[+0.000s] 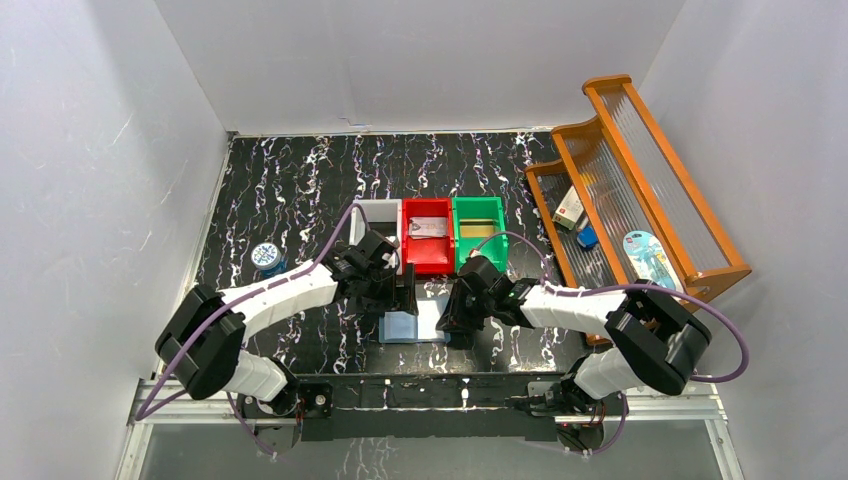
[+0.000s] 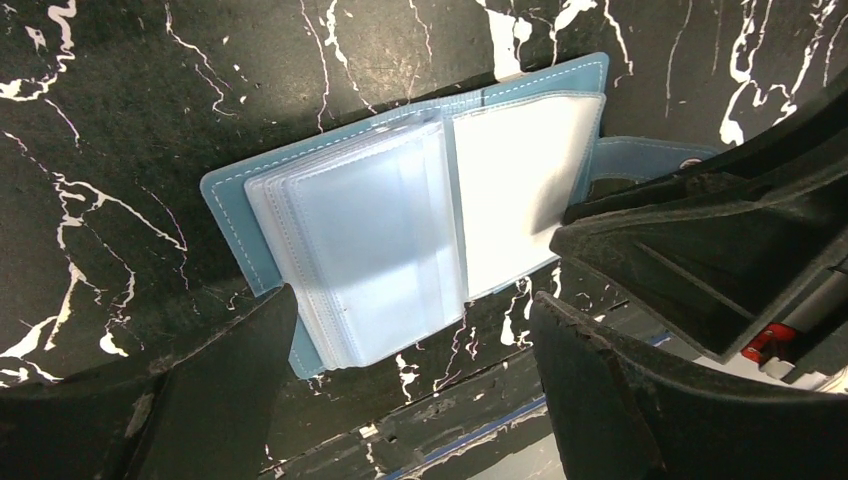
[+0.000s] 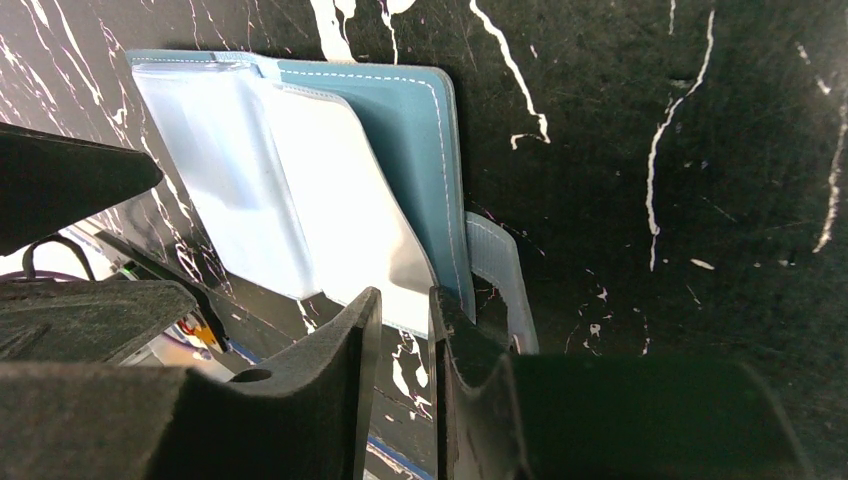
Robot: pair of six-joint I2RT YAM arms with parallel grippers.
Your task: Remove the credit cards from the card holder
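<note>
Surroundings: grey bin (image 1: 377,212), red bin (image 1: 428,257) and green bin (image 1: 478,210) behind; wooden rack (image 1: 650,130) rt; round tin (image 1: 266,256) lt; all apart from the card holder (image 2: 400,230). Holder, qty 1, lies open flat on the table. Left gripper (image 2: 408,320) spread wide over it, holding nothing. Right gripper (image 3: 403,300) nearly closed at the holder's rt edge; grip unconfirmed.

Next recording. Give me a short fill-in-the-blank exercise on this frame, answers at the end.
The card holder lies ___ on the table, clear pockets up. The claw with jaws wide apart over those pockets belongs to the ___ arm. The bin between the grey bin and the green bin is ___.
Missing words: open; left; red.
</note>
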